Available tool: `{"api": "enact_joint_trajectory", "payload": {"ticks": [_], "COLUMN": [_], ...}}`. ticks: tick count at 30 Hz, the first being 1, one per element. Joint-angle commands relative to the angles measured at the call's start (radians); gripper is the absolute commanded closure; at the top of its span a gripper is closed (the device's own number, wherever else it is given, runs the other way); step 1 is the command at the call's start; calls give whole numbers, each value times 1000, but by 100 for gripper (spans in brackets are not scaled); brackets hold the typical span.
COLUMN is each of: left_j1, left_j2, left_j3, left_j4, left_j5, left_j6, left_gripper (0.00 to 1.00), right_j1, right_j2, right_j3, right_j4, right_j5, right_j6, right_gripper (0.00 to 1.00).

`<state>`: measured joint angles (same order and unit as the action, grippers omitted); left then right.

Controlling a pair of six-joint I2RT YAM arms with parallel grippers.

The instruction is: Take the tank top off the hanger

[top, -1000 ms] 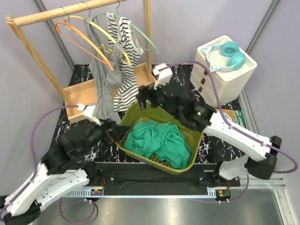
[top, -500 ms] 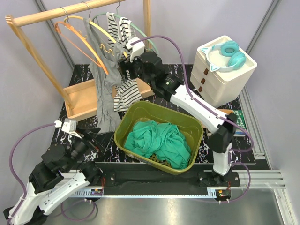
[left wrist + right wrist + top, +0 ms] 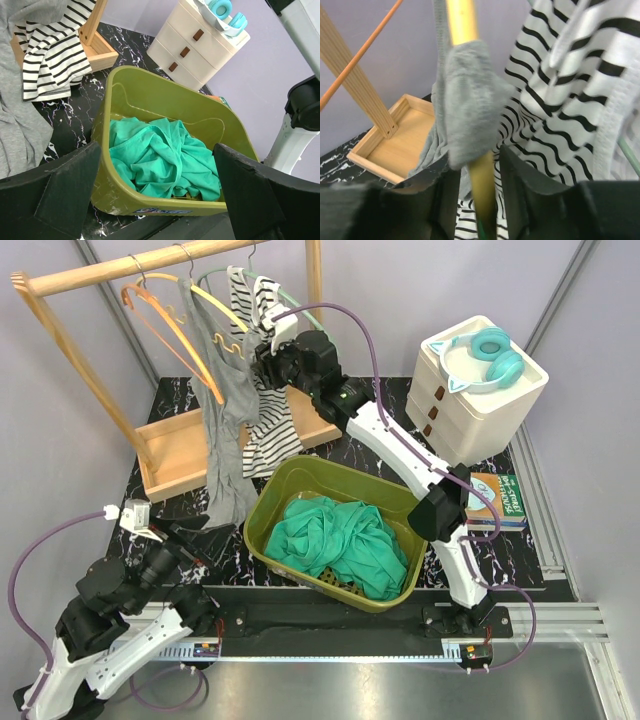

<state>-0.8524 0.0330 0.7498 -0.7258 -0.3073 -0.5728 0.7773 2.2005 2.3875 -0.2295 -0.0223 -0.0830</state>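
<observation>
Marbled table [image 3: 140, 502]; left jaws wide; right jaws straddle yellow hanger [image 3: 461, 20] and grey tank top [image 3: 470, 100]; grip unclear.

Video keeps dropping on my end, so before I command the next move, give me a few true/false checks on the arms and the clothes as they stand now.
1. The right gripper has a finger on each side of the yellow hanger, just below the grey tank top strap that wraps it. True.
2. The grey tank top lies in the green bin. False: it hangs from the yellow hanger on the rack, and the bin holds a teal garment.
3. The left gripper is open and holds nothing. True.
4. The headphones lie on the table beside the bin. False: they sit on top of the white drawer unit.
</observation>
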Motion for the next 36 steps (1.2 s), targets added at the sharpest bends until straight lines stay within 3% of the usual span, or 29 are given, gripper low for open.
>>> {"api": "enact_joint_trajectory", "payload": {"ticks": [1, 5, 8, 10, 18, 30, 36], "left_j1": [-2, -2, 0, 0, 0, 0, 0], "left_j2": [-12, -18, -19, -16, 11, 22, 36], "left_j3": [5, -1, -3, -6, -15, -29, -33], "left_j4": [14, 12, 12, 14, 22, 29, 35], "left_j5": [7, 11, 17, 19, 14, 14, 14], "left_j6": [11, 8, 7, 5, 2, 1, -1], "left_gripper": [1, 1, 1, 1, 1, 1, 2], "right_j1": [-1, -1, 0, 0, 0, 0, 0], "right_j2": [28, 44, 31, 7, -123, -350, -389], "right_j3": [90, 122, 125, 122, 7, -338, -372], "right_j4": [22, 24, 25, 25, 61, 364, 380], "right_j5": [-166, -171, -169, -160, -139, -91, -99], "right_j6": [17, 51, 69, 77, 158, 229, 224], "right_gripper": [63, 83, 89, 100, 100, 100, 100]}}
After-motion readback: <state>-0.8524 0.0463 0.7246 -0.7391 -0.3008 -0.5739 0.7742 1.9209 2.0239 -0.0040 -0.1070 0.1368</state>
